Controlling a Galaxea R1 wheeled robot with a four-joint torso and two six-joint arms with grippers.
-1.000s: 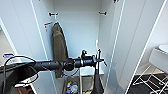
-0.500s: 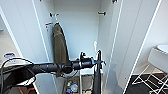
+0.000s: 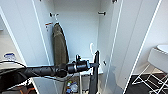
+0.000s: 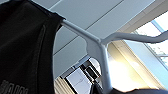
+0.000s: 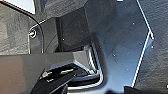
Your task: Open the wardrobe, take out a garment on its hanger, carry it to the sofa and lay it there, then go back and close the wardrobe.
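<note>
The tall white wardrobe [image 3: 75,37] stands open, an olive-brown jacket [image 3: 60,47] hanging inside. Before it, the left gripper [image 3: 93,65] clasps the thin white hanger [image 4: 100,47] bearing the black thin-fabric garment [image 3: 94,75]. I cannot tell the right gripper's grip.

wardrobe [image 3: 80,37]: smooth matt white panels | garment [image 4: 25,50]: soft matt black cloth | hanger [image 4: 96,45]: smooth white plastic, before wardrobe

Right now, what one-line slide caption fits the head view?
Left hand holds the black garment on its white hanger before the open wardrobe, olive-brown jacket hanging inside.
</note>
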